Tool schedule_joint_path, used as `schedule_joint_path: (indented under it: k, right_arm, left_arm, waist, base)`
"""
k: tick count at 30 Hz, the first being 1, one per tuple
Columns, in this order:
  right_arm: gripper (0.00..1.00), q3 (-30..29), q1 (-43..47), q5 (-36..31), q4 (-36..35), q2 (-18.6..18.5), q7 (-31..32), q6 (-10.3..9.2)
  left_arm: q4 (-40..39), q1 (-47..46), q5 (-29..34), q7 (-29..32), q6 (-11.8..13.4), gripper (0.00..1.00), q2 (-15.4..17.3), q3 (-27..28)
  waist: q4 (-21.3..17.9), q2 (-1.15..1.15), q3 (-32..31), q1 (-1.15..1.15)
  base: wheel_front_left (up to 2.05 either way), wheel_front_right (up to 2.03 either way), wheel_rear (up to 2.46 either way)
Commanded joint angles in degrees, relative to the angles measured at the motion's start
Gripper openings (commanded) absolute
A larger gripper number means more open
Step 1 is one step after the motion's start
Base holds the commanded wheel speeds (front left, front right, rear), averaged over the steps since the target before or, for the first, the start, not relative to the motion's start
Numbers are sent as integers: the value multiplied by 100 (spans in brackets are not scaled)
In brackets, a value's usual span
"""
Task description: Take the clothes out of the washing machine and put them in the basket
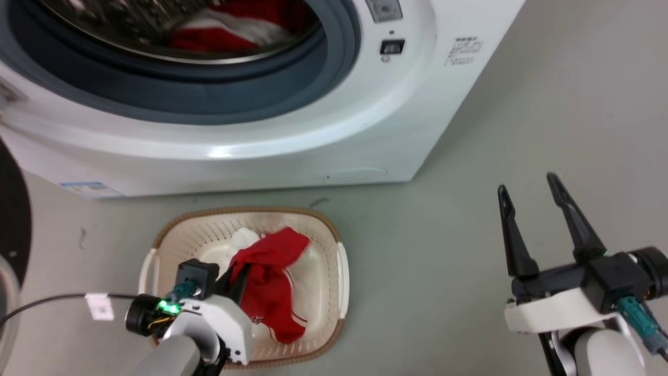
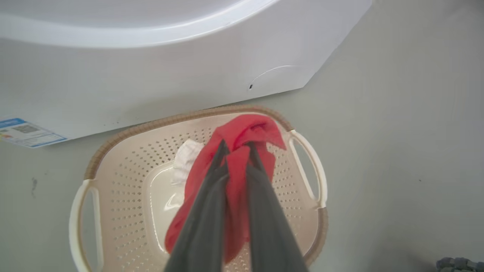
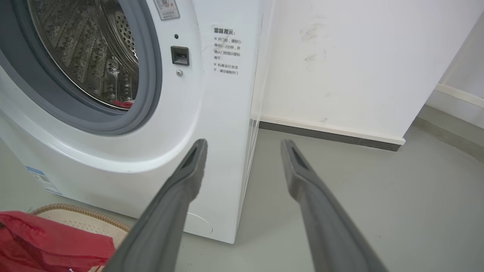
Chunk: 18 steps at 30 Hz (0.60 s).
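The white washing machine (image 1: 292, 130) stands with its drum open, and red and white clothes (image 1: 229, 28) lie inside it. On the floor in front sits the cream basket (image 1: 172, 235). My left gripper (image 2: 236, 147) is above the basket, shut on a red garment (image 2: 245, 130) that drapes down into it; a white piece (image 2: 185, 158) lies beneath. In the head view the garment (image 1: 271, 277) hangs over the basket's middle. My right gripper (image 1: 527, 193) is open and empty over bare floor to the right of the machine. A sliver of red cloth (image 3: 121, 103) shows in the drum.
The machine's black-rimmed door (image 1: 13, 219) hangs open at the far left. A black cable with a white tag (image 1: 99, 305) hangs in the air from my left gripper. A white wall with a skirting board (image 3: 329, 132) stands to the right of the machine.
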Motion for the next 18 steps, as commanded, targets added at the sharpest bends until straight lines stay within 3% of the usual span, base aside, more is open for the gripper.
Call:
schedule_joint_path:
  k: [1,9,18]
  right_arm:
    - [100,0,-156,-23,-54,11,-12,-5]
    - [100,-63,-537,-3,-225,13,-12,-5]
    - [100,-193,-937,134,-374,12,-12,-5]
  left_arm:
    - [451,-266,-8,-48,-137,0,-176,-52]
    - [2534,-1401,30,-94,-551,0,-784,-148]
    - [3985,-2457,449,258,-615,0,-941,-560]
  waist:
    - [-126,0,397,-1]
    - [-232,0,1321,-1]
    - [-359,0,2334,-1]
  base:
    - [0,0,0]
    - [0,0,0]
    - [0,0,0]
